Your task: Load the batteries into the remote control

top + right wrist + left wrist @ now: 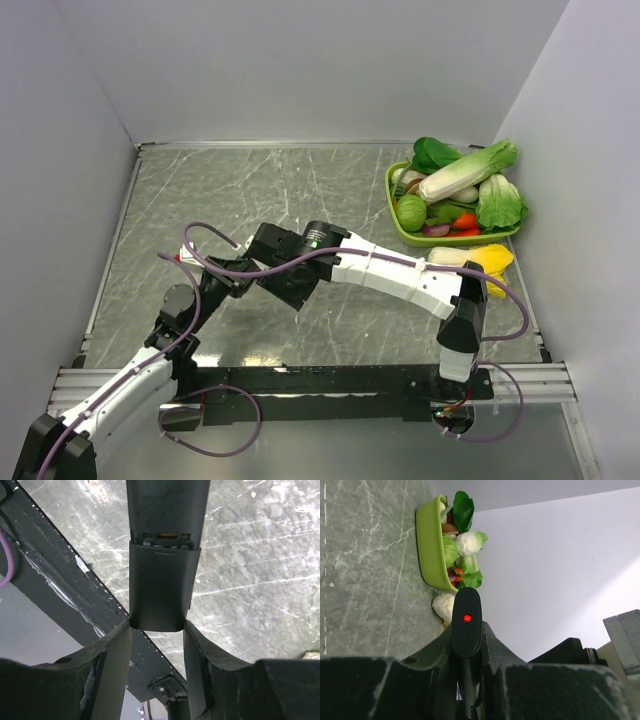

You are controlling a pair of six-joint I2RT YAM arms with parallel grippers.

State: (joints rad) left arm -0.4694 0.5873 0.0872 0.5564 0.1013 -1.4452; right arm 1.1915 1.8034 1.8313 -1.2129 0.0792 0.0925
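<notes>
Left gripper (466, 647): I clenched it on the remote control (466, 610), its red light lit | right gripper (157, 629): I grasped the back cover (160, 585), a gap showing at its seam with the remote | remote: held in the air above the counter (250, 580), left of its middle

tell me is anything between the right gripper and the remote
Yes: the black cover piece, held by the right gripper, lies between it and the remote control, its far edge meeting the remote's open end. The left gripper holds the remote control. Nothing else visible between the right gripper and the remote.
</notes>
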